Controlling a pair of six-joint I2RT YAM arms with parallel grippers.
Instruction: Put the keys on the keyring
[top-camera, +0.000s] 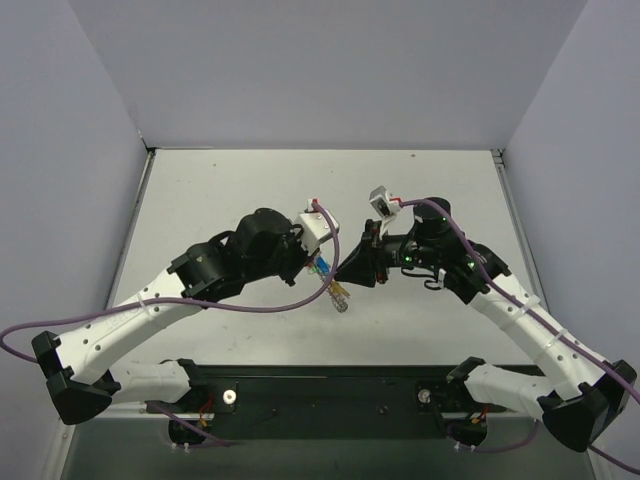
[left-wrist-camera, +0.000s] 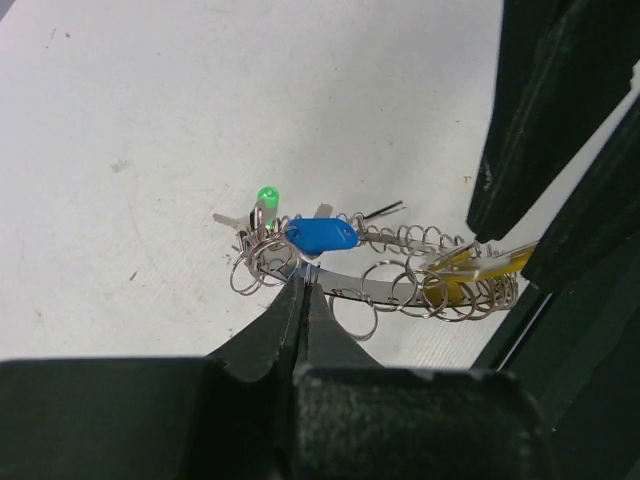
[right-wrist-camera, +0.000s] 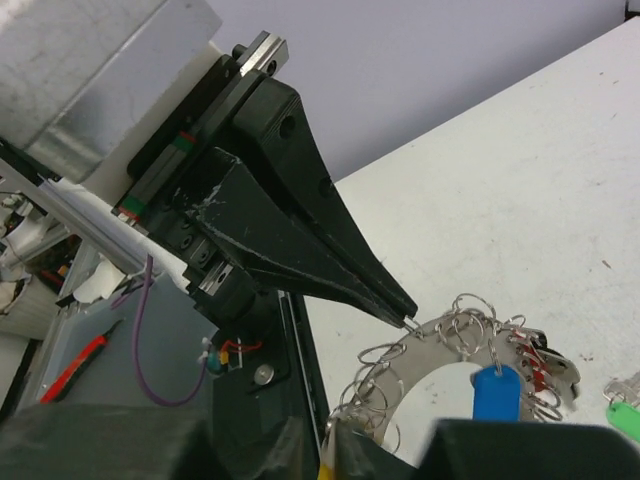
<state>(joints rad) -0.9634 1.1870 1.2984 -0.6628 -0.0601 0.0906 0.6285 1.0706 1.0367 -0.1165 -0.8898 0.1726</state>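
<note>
The left gripper (left-wrist-camera: 302, 284) has its fingers pinched fully together on the keyring (left-wrist-camera: 400, 285), gripping the flat band of the coiled silvery ring at its near edge. In the left wrist view the ring lies across the middle of the frame, high above the white surface (left-wrist-camera: 150, 120). A blue-headed key (left-wrist-camera: 320, 235) hangs on it right above the pinch. A green-headed key (left-wrist-camera: 267, 196) stands just left of the blue one, at the ring's left end.

The yellow-headed key (left-wrist-camera: 470, 265) sits at the ring's right end, between the dark fingers of the right gripper (right-wrist-camera: 380, 455), which fill the right side of that frame. Those fingers stand a narrow gap apart. I cannot tell whether they press on the yellow head.

From the right wrist, the left fingers (right-wrist-camera: 330, 250) slope down from the upper left to the ring at lower centre. In the top view both arms meet at mid-frame, with the ring between the fingertips.
</note>
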